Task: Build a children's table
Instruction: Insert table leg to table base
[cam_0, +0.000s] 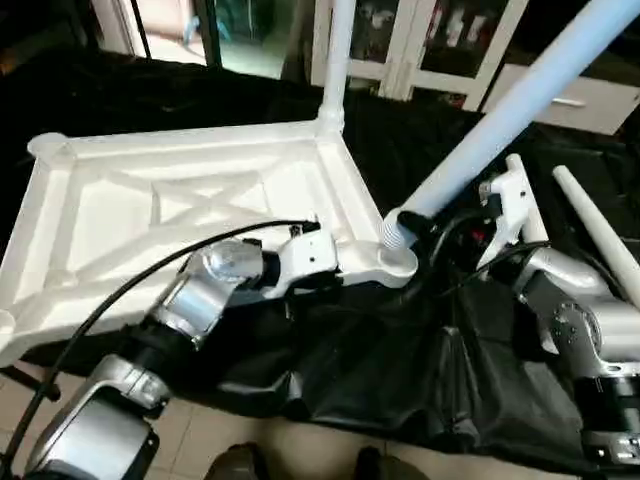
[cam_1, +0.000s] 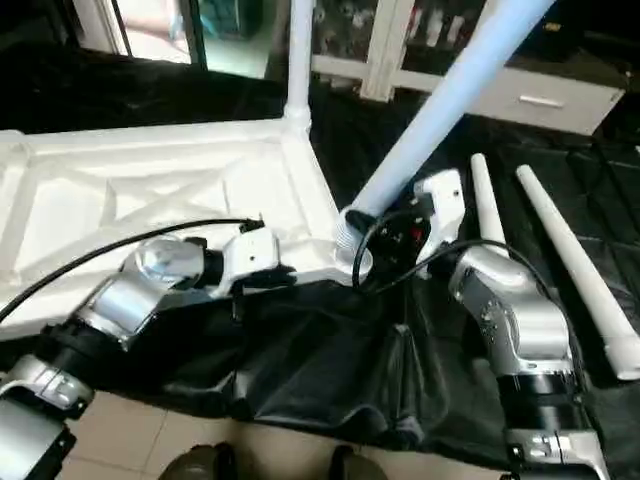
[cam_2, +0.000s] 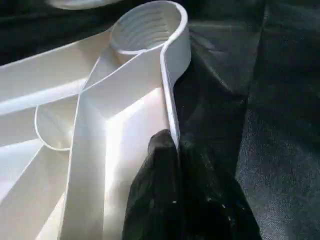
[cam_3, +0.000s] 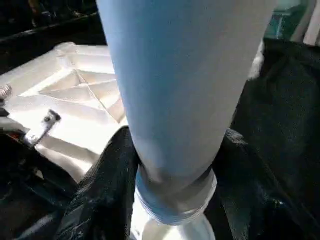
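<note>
Seating the leg (cam_0: 520, 100) means getting it upright first: it leans away over the near corner socket (cam_0: 395, 262), threaded end at the mouth. The right gripper (cam_3: 175, 165), jaws half apart, clasps it low. The left gripper (cam_2: 172, 160), nearly shut, pinches the rim of the top (cam_0: 190, 200), upside down on the black sheet (cam_0: 400, 360). Straighten, then twist, steadying the rim.

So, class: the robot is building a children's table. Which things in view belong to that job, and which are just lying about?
Belonging to the job:
table top
fitted leg
held leg
two spare legs
left gripper
right gripper

Just there:
black sheet
white cabinets
</note>
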